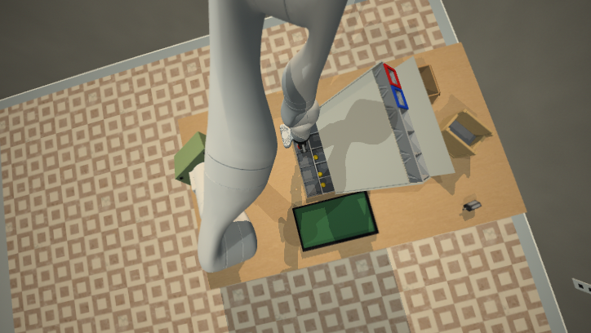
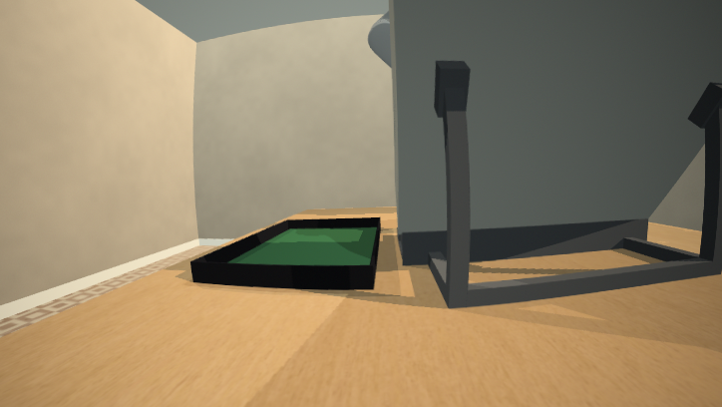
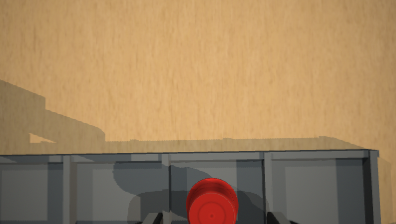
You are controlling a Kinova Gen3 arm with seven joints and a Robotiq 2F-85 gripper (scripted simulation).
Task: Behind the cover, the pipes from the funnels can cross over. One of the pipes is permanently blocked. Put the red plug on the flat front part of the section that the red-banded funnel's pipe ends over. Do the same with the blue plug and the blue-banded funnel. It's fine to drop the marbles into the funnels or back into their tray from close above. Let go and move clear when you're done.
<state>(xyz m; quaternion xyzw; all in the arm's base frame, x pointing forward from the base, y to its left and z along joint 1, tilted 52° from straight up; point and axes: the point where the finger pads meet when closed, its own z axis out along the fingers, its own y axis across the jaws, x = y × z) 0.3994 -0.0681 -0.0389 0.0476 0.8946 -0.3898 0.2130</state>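
My gripper [image 1: 303,148] [image 3: 214,218] is open, its fingertips apart on either side of the red plug [image 3: 212,202]. The plug stands in a front section of the grey section tray [image 1: 312,188] [image 3: 320,154], second from the right end in the wrist view, with gaps between it and both fingertips. Yellow marbles [image 1: 315,157] [image 1: 320,174] [image 1: 322,184] lie in three back sections. The pale cover [image 1: 363,153] slopes up to the funnels. The red band [image 1: 397,76] marks the end funnel and the blue band [image 1: 403,97] the one beside it. The pipes are hidden; I see no blue plug.
A green tray with a black rim [image 1: 339,241] [image 2: 282,276] lies beside the section tray. A dark support frame [image 2: 457,202] stands behind the cover. A yellow wooden holder [image 1: 475,142], a brown box [image 1: 430,79] and a small metallic object [image 1: 472,205] are at the far side. A green box [image 1: 188,157] is near the arm.
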